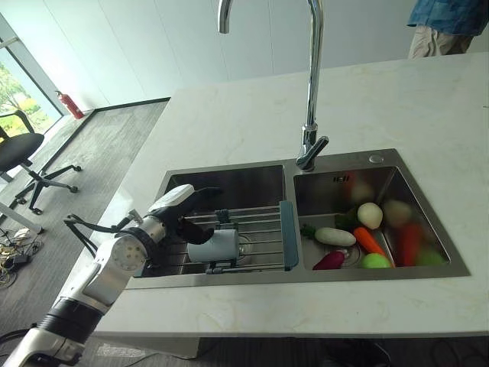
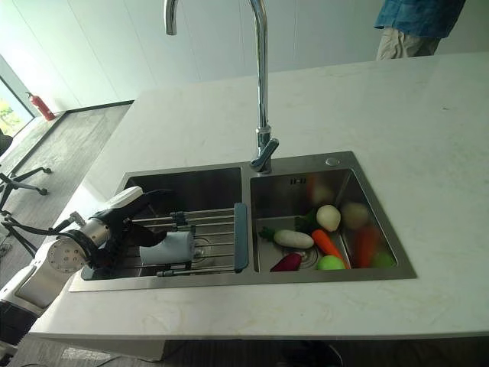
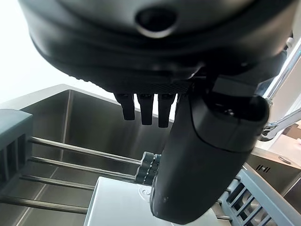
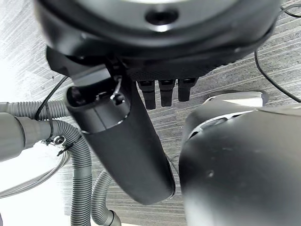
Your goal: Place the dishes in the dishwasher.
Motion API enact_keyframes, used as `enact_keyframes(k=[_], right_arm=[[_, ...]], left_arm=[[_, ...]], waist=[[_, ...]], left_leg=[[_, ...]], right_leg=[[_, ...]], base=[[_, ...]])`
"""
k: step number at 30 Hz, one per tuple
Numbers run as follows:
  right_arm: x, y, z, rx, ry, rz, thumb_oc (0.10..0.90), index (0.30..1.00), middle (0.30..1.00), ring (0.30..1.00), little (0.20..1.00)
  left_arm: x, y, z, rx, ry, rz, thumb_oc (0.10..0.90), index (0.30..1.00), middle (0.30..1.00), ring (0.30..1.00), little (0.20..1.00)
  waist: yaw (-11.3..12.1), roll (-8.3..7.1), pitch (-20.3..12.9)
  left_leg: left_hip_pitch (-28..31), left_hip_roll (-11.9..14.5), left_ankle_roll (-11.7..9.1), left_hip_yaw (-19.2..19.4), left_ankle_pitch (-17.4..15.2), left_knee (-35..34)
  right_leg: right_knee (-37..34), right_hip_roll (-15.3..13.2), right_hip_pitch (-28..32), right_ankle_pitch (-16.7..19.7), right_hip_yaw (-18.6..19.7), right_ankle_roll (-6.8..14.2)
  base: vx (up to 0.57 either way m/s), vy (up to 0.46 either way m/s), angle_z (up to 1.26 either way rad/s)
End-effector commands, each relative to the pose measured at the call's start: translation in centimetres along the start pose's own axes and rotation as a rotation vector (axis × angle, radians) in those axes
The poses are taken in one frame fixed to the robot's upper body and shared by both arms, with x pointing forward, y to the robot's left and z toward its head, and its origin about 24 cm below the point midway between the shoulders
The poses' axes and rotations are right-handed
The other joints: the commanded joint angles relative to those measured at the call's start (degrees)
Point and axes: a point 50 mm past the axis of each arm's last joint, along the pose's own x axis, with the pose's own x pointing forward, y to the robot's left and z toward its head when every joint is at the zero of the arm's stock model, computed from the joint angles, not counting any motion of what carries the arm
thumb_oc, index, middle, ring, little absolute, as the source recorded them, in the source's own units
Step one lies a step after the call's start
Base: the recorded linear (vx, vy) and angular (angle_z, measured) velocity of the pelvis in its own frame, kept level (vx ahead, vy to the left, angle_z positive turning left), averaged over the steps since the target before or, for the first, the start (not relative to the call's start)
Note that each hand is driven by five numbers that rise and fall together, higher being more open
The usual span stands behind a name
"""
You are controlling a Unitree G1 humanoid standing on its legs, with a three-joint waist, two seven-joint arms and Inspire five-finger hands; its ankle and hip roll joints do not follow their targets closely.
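A pale cup (image 1: 218, 246) lies on its side on a wire rack (image 1: 263, 229) that spans the left sink basin (image 1: 229, 183). My left hand (image 1: 180, 208) reaches into that basin from the left, right beside the cup's base. Its fingers stretch out above the cup and the thumb (image 3: 207, 155) rests down against the cup (image 3: 117, 207); the hand is open, not closed round it. My right hand (image 4: 122, 141) hangs low over the floor, open and empty.
A tall faucet (image 1: 312, 92) rises behind the divider between the basins. The right basin holds toy vegetables, among them a white radish (image 1: 335, 236) and a carrot (image 1: 369, 241). A person (image 1: 443, 27) stands beyond the counter. Grey hoses (image 4: 80, 155) run below.
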Motion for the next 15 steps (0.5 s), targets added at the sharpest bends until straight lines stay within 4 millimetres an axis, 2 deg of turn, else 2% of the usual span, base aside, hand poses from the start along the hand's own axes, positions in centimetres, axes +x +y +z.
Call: enact_keyframes(k=[1, 10, 15], right_arm=[[0.4, 0.4, 2.5, -0.001, -0.088, 0.028, 0.8, 0.9, 0.9, 0.9, 0.9], [0.4, 0.0, 2.6, 0.006, -0.103, 0.021, 0.8, 0.9, 0.9, 0.9, 0.9], [0.4, 0.1, 2.9, 0.002, -0.106, 0.023, 0.8, 0.9, 0.9, 0.9, 0.9]], left_arm=[[-0.8, 6.9, 3.4, 0.065, -0.142, 0.212, 0.8, 0.9, 0.9, 0.9, 0.9], [-2.3, 7.0, 3.8, 0.054, -0.181, 0.148, 0.8, 0.9, 0.9, 0.9, 0.9], [-2.7, 7.8, 3.9, 0.034, -0.19, 0.177, 0.8, 0.9, 0.9, 0.9, 0.9]], waist=[[1.5, -1.4, -0.6], [2.7, -0.89, -0.4], [3.0, -0.74, -0.4]], left_leg=[[-4.4, 0.9, 2.3, -1.7, -8.5, 10.2], [-4.8, 0.3, 2.3, -2.4, -8.2, 10.2], [-5.1, 0.0, 2.3, -2.6, -8.1, 10.2]], right_leg=[[-11.0, -2.4, 5.3, 5.5, -0.8, 6.5], [-11.0, -3.0, 5.7, 5.6, -1.8, 6.6], [-11.0, -3.1, 5.6, 5.6, -1.9, 6.7]], base=[[-0.01, 0.031, 0.0], [0.0, 0.007, 0.03], [0.01, 0.008, 0.03]])
